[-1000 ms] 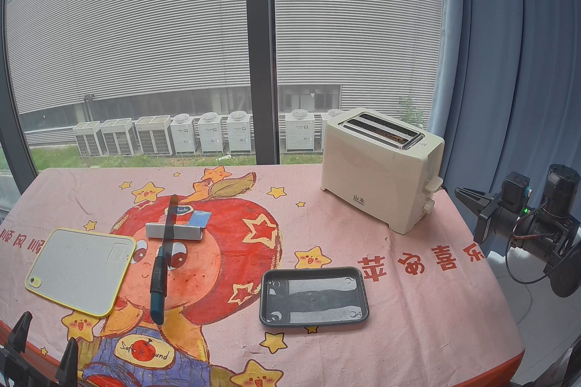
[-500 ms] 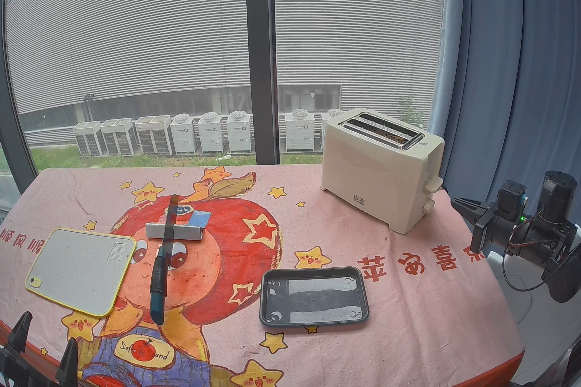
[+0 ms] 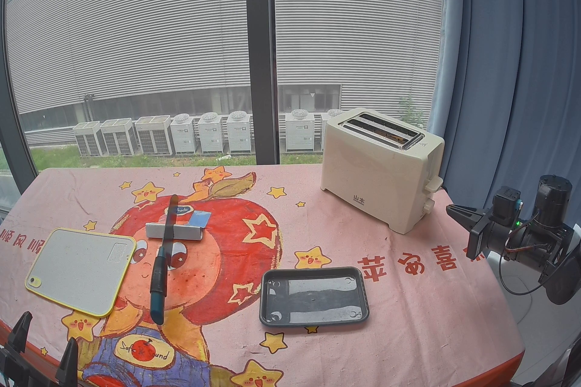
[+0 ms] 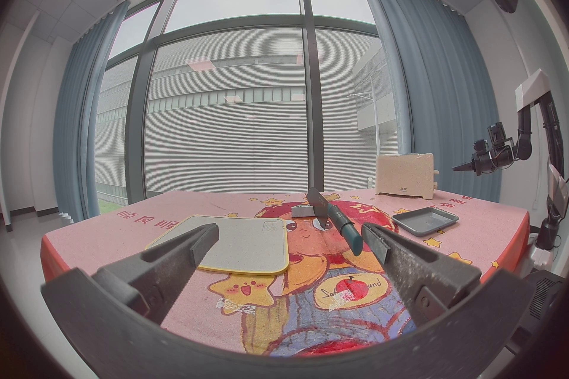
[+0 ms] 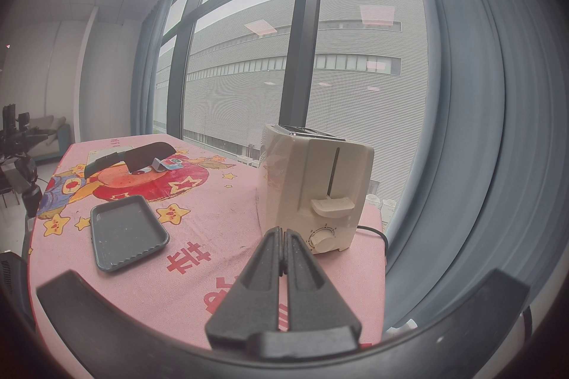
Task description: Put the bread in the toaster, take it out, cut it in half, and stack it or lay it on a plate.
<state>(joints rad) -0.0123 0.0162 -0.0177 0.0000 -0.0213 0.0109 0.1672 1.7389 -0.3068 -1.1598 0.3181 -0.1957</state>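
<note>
The cream toaster (image 3: 381,167) stands at the table's back right, and something brownish shows inside its nearer slot (image 3: 390,134). Its lever (image 5: 332,205) and knob (image 5: 323,238) face my right gripper (image 3: 452,210), which hovers shut just off the table's right edge, level with the toaster's middle. In the right wrist view that gripper (image 5: 283,235) is shut on nothing. A dark grey plate (image 3: 313,296) lies empty at front centre. The knife (image 3: 160,267) leans on a small white rest (image 3: 175,231). My left gripper (image 4: 289,232) stands open at the front left edge, apart from everything.
A white cutting board with a yellow rim (image 3: 80,268) lies at the left, beside the knife. A blue curtain (image 3: 514,74) hangs close behind and to the right of the toaster. The window runs along the table's far edge.
My right gripper has sunk lower and drifted a little left, toward the table's right edge. Nothing on the table has moved, and the left gripper is still.
</note>
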